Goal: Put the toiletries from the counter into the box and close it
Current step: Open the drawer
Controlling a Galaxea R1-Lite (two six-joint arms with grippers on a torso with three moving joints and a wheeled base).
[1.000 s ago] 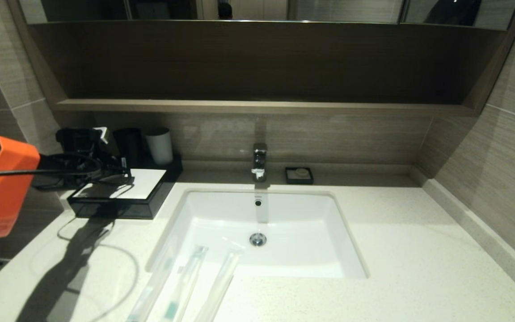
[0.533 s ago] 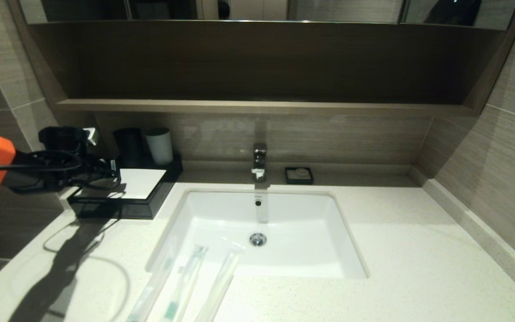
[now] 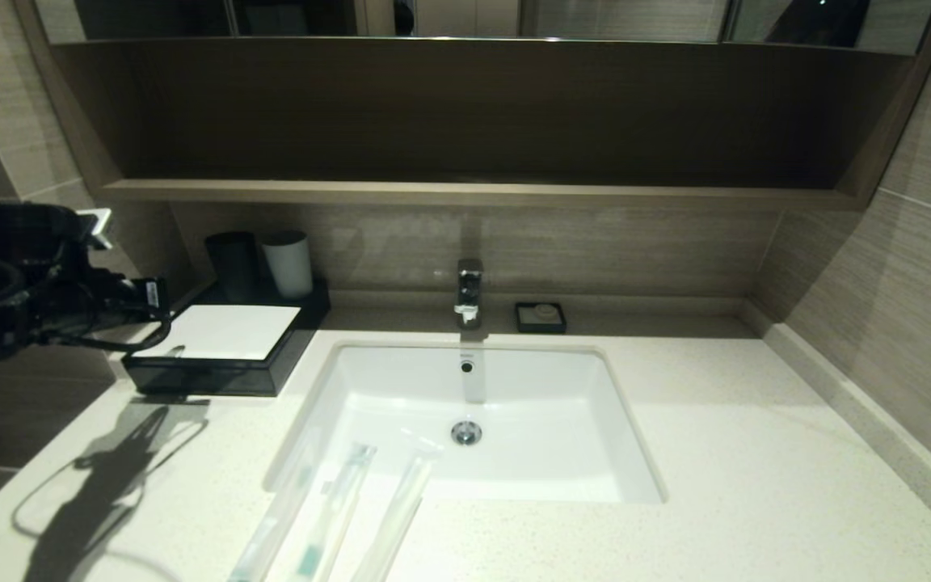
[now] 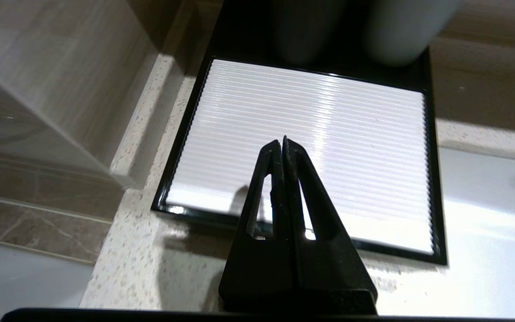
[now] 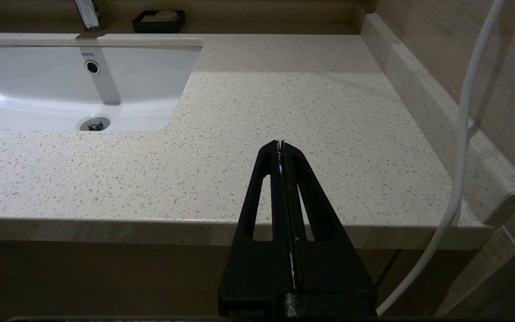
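The speckled stone counter (image 3: 756, 485) was seen broad and bare rightward. The flat black box (image 3: 215, 356) was set at its back-left corner. Three slim wrapped toiletries (image 3: 336, 509) were laid across the sink's front-left rim. The left gripper (image 4: 282, 145) was held clenched above the box's ribbed white panel; the right gripper (image 5: 280, 147) was clenched off the counter's front edge.

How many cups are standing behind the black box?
2. A dark cup and a pale cup stand side by side behind the box, by the wall; the dark one is farther from the sink.
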